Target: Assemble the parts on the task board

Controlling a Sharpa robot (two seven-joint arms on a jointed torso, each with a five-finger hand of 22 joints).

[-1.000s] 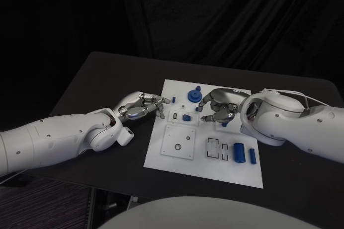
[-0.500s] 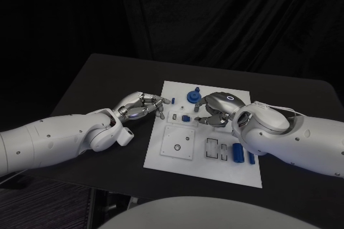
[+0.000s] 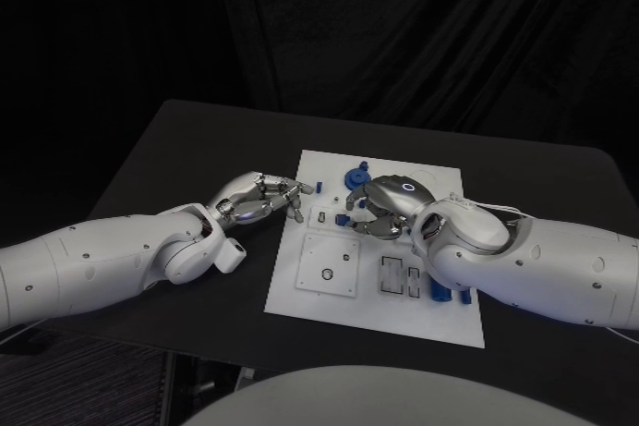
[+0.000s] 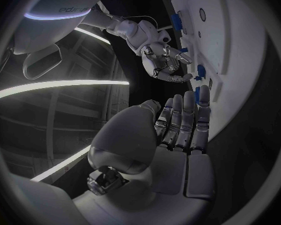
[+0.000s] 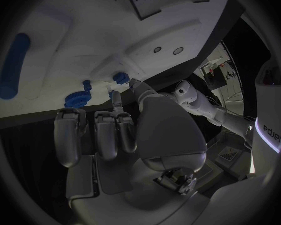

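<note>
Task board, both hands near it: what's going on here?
The right hand is over the middle of the white task board, fingers curled down among small blue parts near the blue gear; whether it holds one can't be told. The left hand hovers at the board's left edge, fingers apart, holding nothing.

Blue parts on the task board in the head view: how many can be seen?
4 at least: a round part at the far edge, one by the right hand, two near the arm. Others may be hidden.
</note>
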